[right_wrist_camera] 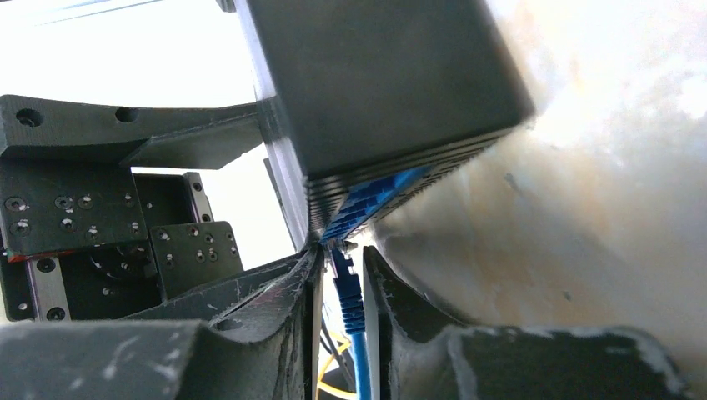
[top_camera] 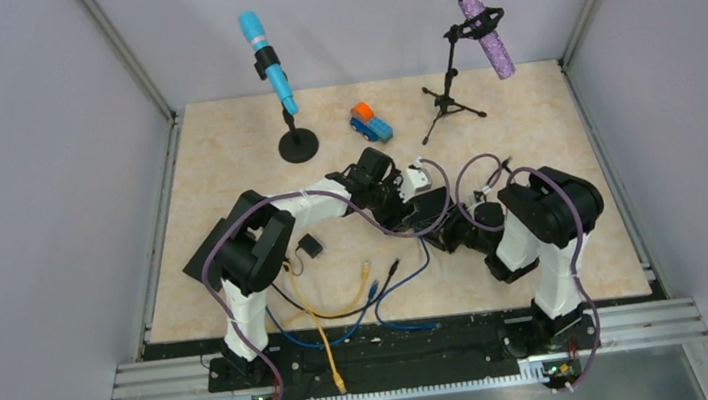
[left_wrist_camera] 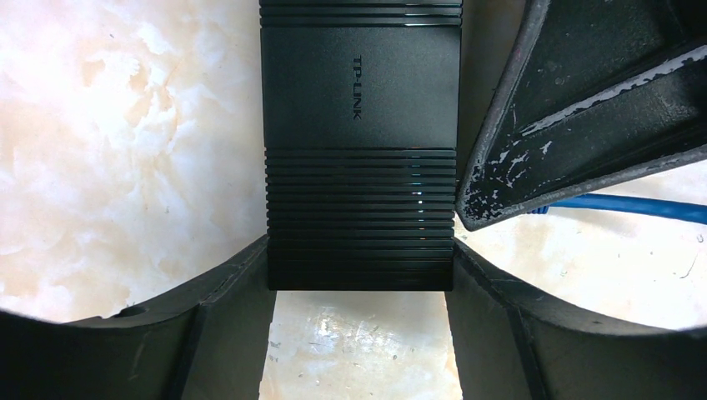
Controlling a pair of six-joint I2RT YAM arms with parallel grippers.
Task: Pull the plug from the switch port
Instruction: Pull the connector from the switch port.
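Note:
The black TP-LINK switch (left_wrist_camera: 360, 125) lies on the marbled table, and my left gripper (left_wrist_camera: 360, 279) is shut on its near end, one finger pressed to each side. In the top view the switch (top_camera: 419, 211) sits between both grippers at mid-table. The blue plug (right_wrist_camera: 348, 287) on its blue cable (left_wrist_camera: 634, 207) stands between the fingers of my right gripper (right_wrist_camera: 342, 260). A narrow gap shows on the plug's left side. Its clear tip meets the switch's blue port row (right_wrist_camera: 371, 200); I cannot tell if it is seated. The right gripper's finger (left_wrist_camera: 584, 108) shows beside the switch.
At the back stand a blue microphone (top_camera: 269, 64) on a round base, a purple microphone (top_camera: 484, 29) on a tripod, and a toy truck (top_camera: 370, 123). Loose yellow (top_camera: 325, 334), blue and black cables and a small black box (top_camera: 310, 246) lie near the front.

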